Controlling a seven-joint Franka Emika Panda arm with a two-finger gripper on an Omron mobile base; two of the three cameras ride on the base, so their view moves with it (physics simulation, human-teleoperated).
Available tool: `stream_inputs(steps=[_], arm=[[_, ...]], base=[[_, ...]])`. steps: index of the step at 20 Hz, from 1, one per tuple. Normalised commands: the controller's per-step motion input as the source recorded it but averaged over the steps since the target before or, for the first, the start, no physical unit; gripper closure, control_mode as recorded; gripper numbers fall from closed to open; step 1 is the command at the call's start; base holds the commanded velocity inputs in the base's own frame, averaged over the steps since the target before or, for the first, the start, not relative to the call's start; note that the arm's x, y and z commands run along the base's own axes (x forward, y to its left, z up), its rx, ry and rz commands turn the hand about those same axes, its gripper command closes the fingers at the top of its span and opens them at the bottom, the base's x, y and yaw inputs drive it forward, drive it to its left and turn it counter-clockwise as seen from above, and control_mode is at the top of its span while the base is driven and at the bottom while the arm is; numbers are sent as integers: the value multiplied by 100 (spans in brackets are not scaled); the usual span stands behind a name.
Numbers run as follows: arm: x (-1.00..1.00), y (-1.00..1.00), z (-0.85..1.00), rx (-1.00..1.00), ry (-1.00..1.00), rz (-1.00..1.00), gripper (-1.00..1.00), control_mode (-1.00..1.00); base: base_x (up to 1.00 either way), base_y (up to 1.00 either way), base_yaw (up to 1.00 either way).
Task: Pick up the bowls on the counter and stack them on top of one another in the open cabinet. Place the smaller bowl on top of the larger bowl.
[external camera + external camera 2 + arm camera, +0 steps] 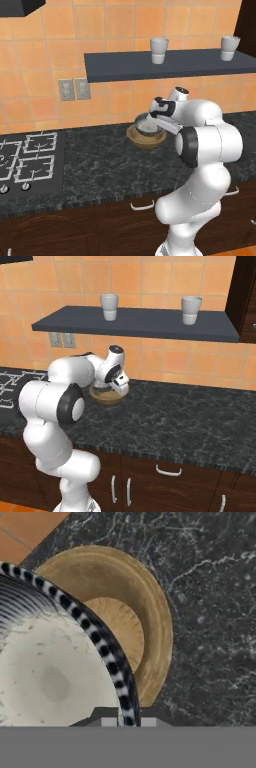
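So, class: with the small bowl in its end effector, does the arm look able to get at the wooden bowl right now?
Probably yes. The end effector appears shut on the rim of the smaller bowl, which hangs over the wooden bowl on the counter and covers part of it. It would need to set that one down before gripping the wooden one.

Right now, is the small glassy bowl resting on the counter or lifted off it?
Lifted. The small glassy bowl hangs from the gripper, whose fingers straddle its rim, above the wooden bowl, which sits on the counter.
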Motion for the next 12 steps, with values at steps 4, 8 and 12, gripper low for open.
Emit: stream_inputs(steps=[4, 8, 12], arm=[[21, 0, -36, 0, 5, 0, 100, -100], [27, 0, -32, 0, 2, 0, -100, -100], [12, -6, 29, 4, 0, 0, -100, -100]], base=[[0, 0, 0], [0, 0, 0], [0, 0, 0]])
